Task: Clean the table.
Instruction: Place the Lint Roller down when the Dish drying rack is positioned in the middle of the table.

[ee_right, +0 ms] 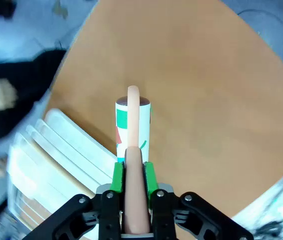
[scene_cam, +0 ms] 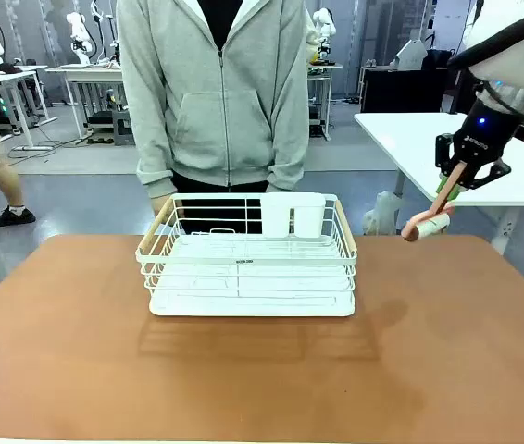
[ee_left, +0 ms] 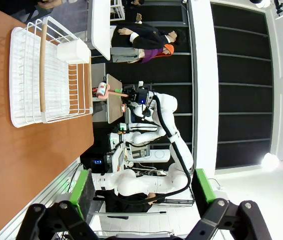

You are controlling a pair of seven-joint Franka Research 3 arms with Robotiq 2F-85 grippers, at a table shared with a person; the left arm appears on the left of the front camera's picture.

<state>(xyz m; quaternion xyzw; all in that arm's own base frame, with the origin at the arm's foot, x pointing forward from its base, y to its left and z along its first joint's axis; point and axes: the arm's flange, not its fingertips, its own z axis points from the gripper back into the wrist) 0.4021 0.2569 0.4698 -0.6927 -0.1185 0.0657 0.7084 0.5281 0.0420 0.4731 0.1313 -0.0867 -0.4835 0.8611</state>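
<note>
The reddish-brown table (scene_cam: 243, 388) spans the front view. Above its far right corner my right gripper (scene_cam: 466, 174) is shut on the pink handle of a lint roller (scene_cam: 426, 225), whose roll hangs below the fingers, off the tabletop. In the right wrist view the right gripper (ee_right: 133, 175) clamps that handle between green pads, and the lint roller (ee_right: 133, 122), a white roll with green and red print, points down over the table (ee_right: 206, 100). My left gripper (ee_left: 141, 200) stands open with nothing between its fingers, off the edge of the table (ee_left: 11, 160).
A white wire rack (scene_cam: 248, 259) with wooden side rails and a white cup holder stands at the table's far middle. A person in a grey hoodie (scene_cam: 220, 92) stands right behind it. A white-topped table (scene_cam: 447, 148) is at the back right.
</note>
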